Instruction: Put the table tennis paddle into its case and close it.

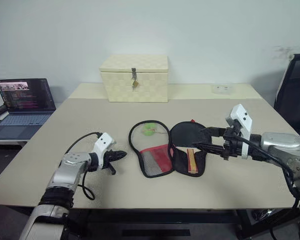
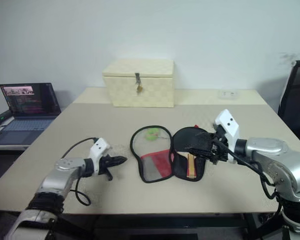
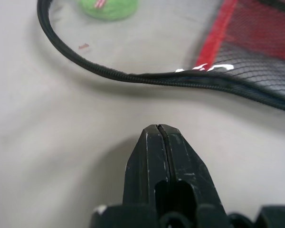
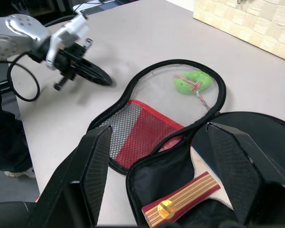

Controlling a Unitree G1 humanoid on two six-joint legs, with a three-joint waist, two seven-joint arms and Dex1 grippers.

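Black fabric case [image 1: 169, 149] lies splayed open mid-table w/ paddle [image 4: 194, 190] already in its right half; soft, floppy, light — best pinched at zipper rim. Left gripper [image 1: 119, 156] shut, empty, beside it; right gripper [image 1: 210, 140] spread above.

I am getting soft, even room light from overhead, bright on the table [image 1: 225, 170] and pale wall [image 1: 215, 30], with no hard glare. My left gripper [image 3: 160, 130] is throwing a faint, diffuse shadow onto the tabletop just beside it. My right fingers [image 4: 92, 171] are looming large and slightly blurred up close, while the laptop [image 1: 26, 95] screen is glowing
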